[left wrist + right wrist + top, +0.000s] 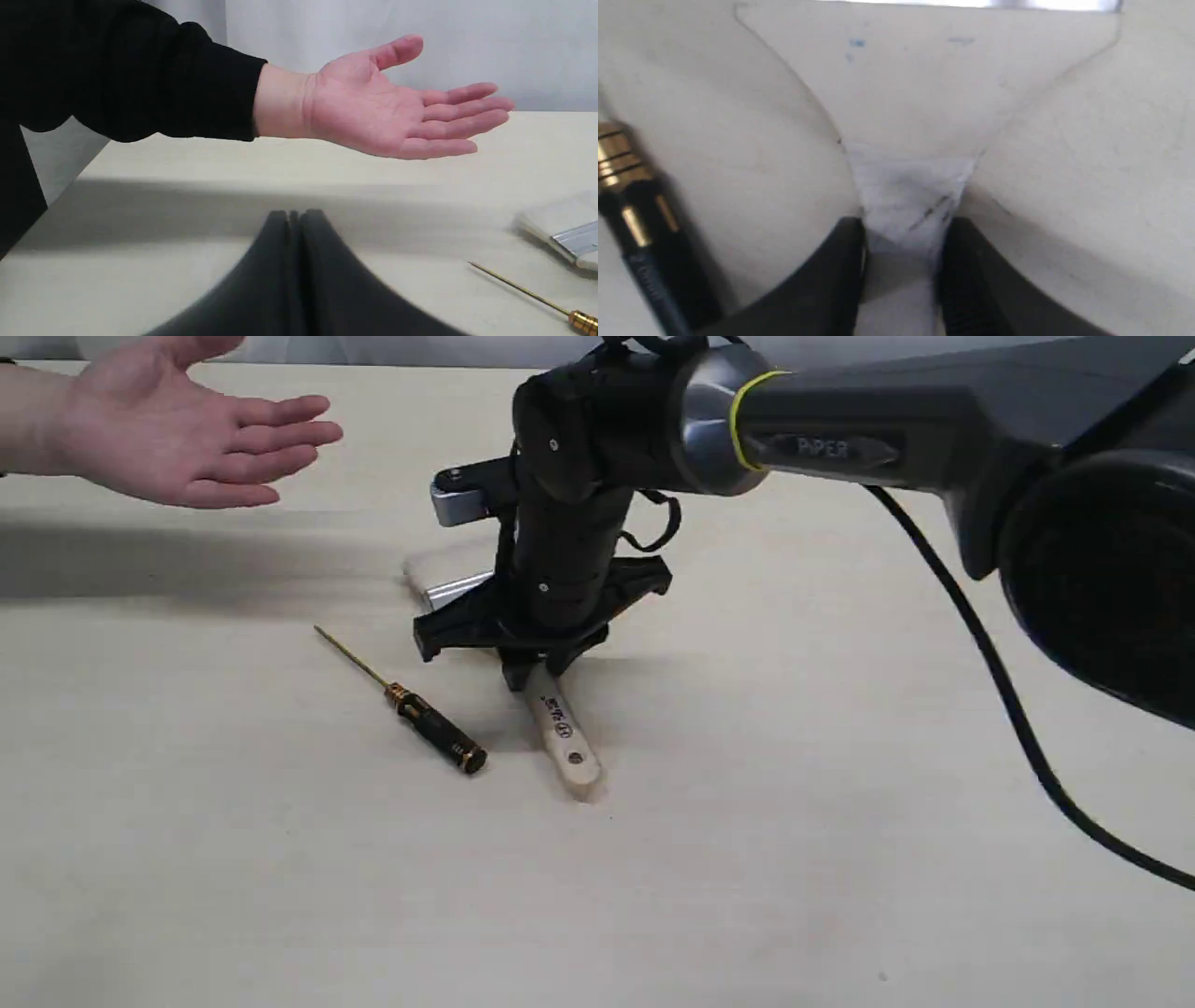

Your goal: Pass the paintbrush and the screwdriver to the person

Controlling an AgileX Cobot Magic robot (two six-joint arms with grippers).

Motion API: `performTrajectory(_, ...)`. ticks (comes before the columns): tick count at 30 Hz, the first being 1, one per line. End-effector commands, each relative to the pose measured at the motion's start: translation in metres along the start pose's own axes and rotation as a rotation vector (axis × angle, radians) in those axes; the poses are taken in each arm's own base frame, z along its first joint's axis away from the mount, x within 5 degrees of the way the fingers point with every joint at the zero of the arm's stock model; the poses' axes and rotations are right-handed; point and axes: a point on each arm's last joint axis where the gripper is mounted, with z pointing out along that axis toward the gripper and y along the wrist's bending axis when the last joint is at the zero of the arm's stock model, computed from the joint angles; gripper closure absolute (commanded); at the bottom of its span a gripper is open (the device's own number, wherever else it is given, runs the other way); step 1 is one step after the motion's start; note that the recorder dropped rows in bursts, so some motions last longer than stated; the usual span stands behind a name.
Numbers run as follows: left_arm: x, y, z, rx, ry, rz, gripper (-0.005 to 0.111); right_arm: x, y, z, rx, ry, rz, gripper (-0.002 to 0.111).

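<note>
The paintbrush [565,737] lies flat on the table, its wooden handle toward the front and its silver ferrule hidden mostly behind my right gripper [532,674]. That gripper points straight down and is shut on the narrow neck of the paintbrush handle [920,93], its fingertips [850,238] pressed against both sides. The screwdriver [434,723] lies just left of the brush, untouched; its gold ring shows beside the right gripper [903,228]. The person's open hand [177,439] hovers palm-up at the far left. My left gripper [294,217] is shut and empty, raised and pointing toward that hand [387,112].
The right arm's black cable [1008,709] hangs down across the right side of the table [280,896]. The brush bristles [570,233] and the screwdriver shaft [528,291] show in the left wrist view. The person's dark sleeve [140,79] crosses above the table's left part.
</note>
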Motion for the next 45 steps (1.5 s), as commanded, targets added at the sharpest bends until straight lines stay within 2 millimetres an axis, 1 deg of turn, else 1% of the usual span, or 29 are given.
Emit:
performTrajectory(1,0.0,0.0,0.0,0.007,-0.011,-0.002,0.107,-0.005,0.009,-0.051,-0.089,-0.103,-0.06,0.104)
performTrajectory(3,0.0,0.0,0.0,0.007,-0.009,-0.005,0.107,-0.005,0.016,-0.081,-0.165,-0.163,-0.103,0.104)
performTrajectory(4,0.0,0.0,0.0,0.007,-0.009,-0.005,0.107,-0.005,0.021,-0.102,-0.221,-0.212,-0.12,0.104)
performTrajectory(5,0.0,0.0,0.0,0.007,-0.009,-0.005,0.107,-0.004,0.024,-0.113,-0.25,-0.242,-0.14,0.104)
performTrajectory(6,0.0,0.0,0.0,0.007,-0.01,-0.005,0.107,-0.004,0.029,-0.133,-0.308,-0.305,-0.17,0.104)
performTrajectory(8,0.0,0.0,0.0,0.007,-0.01,-0.005,0.107,-0.003,0.037,-0.161,-0.392,-0.404,-0.21,0.104)
performTrajectory(10,0.0,0.0,0.0,0.007,-0.01,-0.005,0.107,-0.003,0.043,-0.181,-0.47,-0.497,-0.244,0.104)
performTrajectory(12,0.0,0.0,0.0,0.007,-0.01,-0.005,0.107,-0.004,0.048,-0.193,-0.519,-0.56,-0.306,0.104)
performTrajectory(13,0.0,0.0,0.0,0.007,-0.01,-0.005,0.107,-0.006,0.049,-0.196,-0.526,-0.577,-0.32,0.104)
performTrajectory(14,0.0,0.0,0.0,0.007,-0.01,-0.005,0.107,-0.008,0.051,-0.194,-0.527,-0.582,-0.325,0.103)
performTrajectory(17,0.0,0.0,0.0,0.007,-0.01,-0.005,0.107,-0.017,0.06,-0.182,-0.5,-0.601,-0.346,0.094)
performTrajectory(22,0.0,0.0,0.0,0.007,-0.01,-0.005,0.107,-0.032,0.082,-0.14,-0.483,-0.571,-0.373,0.069)
performTrajectory(23,0.0,0.0,0.0,0.007,-0.01,-0.005,0.107,-0.034,0.084,-0.132,-0.481,-0.562,-0.372,0.067)
performTrajectory(25,0.0,0.0,0.0,0.007,-0.01,-0.005,0.107,-0.038,0.085,-0.12,-0.486,-0.541,-0.352,0.066)
performTrajectory(28,0.0,0.0,0.0,0.007,-0.01,-0.005,0.107,-0.039,0.084,-0.112,-0.477,-0.527,-0.349,0.066)
performTrajectory(30,0.0,0.0,0.0,0.007,-0.01,-0.005,0.107,-0.038,0.084,-0.11,-0.477,-0.513,-0.355,0.066)
performTrajectory(33,-0.001,0.0,0.0,0.007,-0.012,-0.003,0.107,-0.036,0.083,-0.121,-0.46,-0.527,-0.394,0.066)
performTrajectory(36,-0.001,0.0,0.0,0.007,-0.012,-0.003,0.107,-0.032,0.079,-0.14,-0.41,-0.545,-0.449,0.07)
performTrajectory(37,-0.001,0.0,0.0,0.007,-0.012,-0.003,0.107,-0.03,0.076,-0.149,-0.378,-0.549,-0.477,0.073)
performTrajectory(39,-0.001,0.0,0.0,0.007,-0.012,-0.003,0.107,-0.025,0.072,-0.162,-0.327,-0.541,-0.51,0.079)
performTrajectory(41,-0.001,0.0,0.0,0.007,-0.012,-0.003,0.107,-0.018,0.065,-0.181,-0.26,-0.527,-0.538,0.086)
performTrajectory(45,-0.001,0.0,0.0,0.007,-0.012,-0.003,0.107,-0.002,0.049,-0.207,-0.124,-0.452,-0.548,0.1)
